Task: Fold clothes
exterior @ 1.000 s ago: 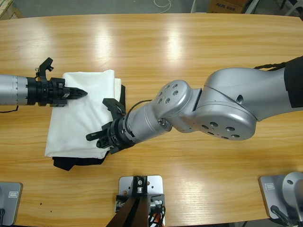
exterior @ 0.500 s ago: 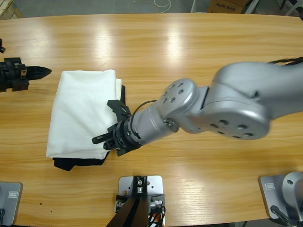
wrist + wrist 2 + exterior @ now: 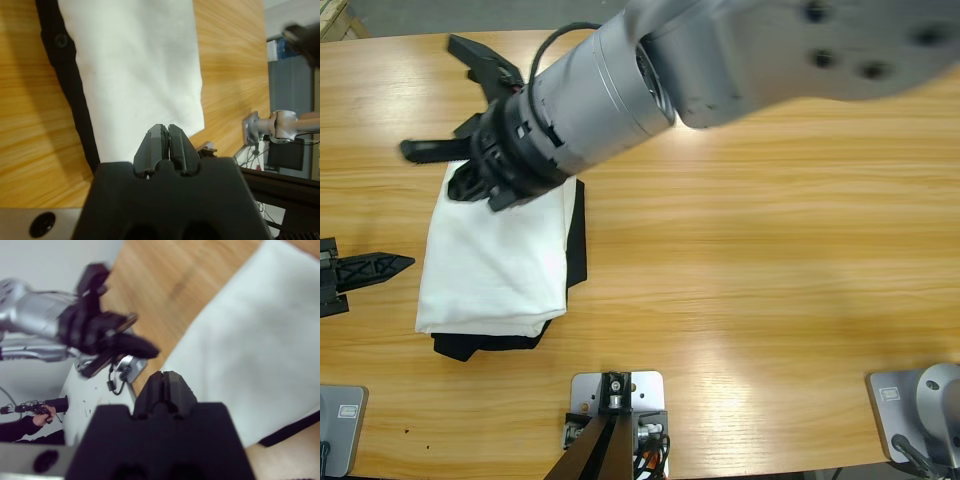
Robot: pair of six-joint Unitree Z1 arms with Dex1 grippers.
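Note:
The clothes, a white folded T-shirt (image 3: 495, 265), lie at the table's left on top of a smaller black garment (image 3: 577, 230) that shows along the right and bottom edges. My left gripper (image 3: 408, 263) comes in from the left edge, shut and empty, its tip just short of the shirt's left side. In the left wrist view the shut gripper (image 3: 167, 131) points at the shirt (image 3: 140, 65). My right gripper (image 3: 470, 190) hovers high over the shirt's top left corner. In the right wrist view the gripper (image 3: 167, 377) is shut on nothing above the shirt (image 3: 260, 350).
The wooden table (image 3: 770, 250) stretches to the right of the clothes. The right arm's big silver forearm (image 3: 610, 90) crosses the top of the high view. The right wrist view also shows the left gripper (image 3: 145, 351) and a person's hand (image 3: 45, 412) far off.
The right arm lifted from the shirt's lower right edge and swung up over its top left corner. The left gripper withdrew from the shirt's upper left and now sits lower at the left edge.

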